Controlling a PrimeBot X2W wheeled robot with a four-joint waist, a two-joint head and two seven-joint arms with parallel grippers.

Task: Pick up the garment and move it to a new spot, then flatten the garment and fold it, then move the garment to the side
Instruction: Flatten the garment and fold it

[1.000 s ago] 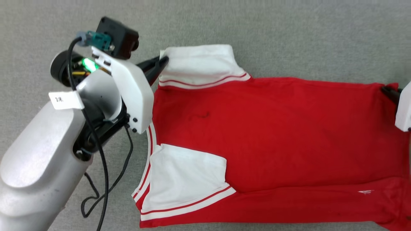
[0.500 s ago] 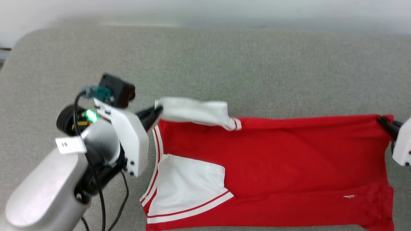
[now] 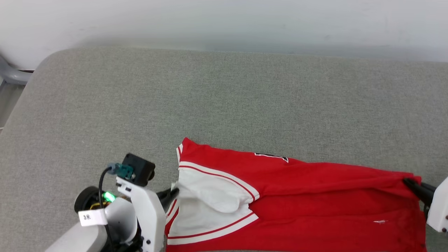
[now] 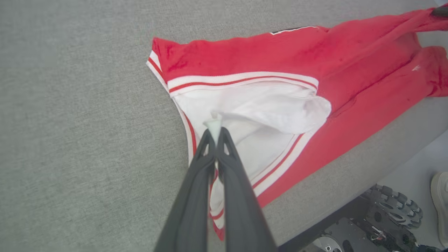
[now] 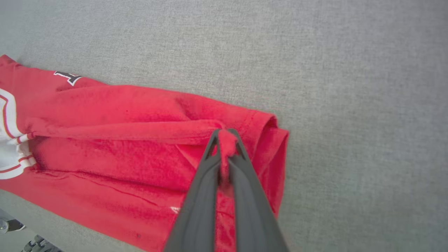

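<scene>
On the grey fabric-covered tabletop (image 3: 224, 105) in front of the robot, the red basketball-style shirt with white sleeves and striped trim (image 3: 315, 196) lies lengthwise along the near edge, doubled partly over itself. The left gripper (image 4: 214, 132) has its long dark fingers pressed together on a small tuft of the white sleeve (image 4: 266, 108). The right gripper (image 5: 226, 135) is pinched just as tightly on a bunch of red cloth at the hem corner (image 5: 276, 140).

From where I stand, the shirt looks light, limp and soft. It sags and creases between the two grips and holds no shape of its own. It isn't fragile, but a thin pinch like the one on the sleeve could slip out if tugged. To my eye the best holds are the ones it has now, a sleeve edge and the matching hem corner, kept apart so the carried edge stays taut.

A second ago the shirt lay wider, with only its near side folded in and both grippers at its far edge. Since then that edge has been lifted and brought over toward the robot. The far side is now a fold, and a bit of black white-edged lettering (image 3: 271, 157) peeks out there. The head camera has also tipped up, so more of the tabletop and the wall beyond show.
</scene>
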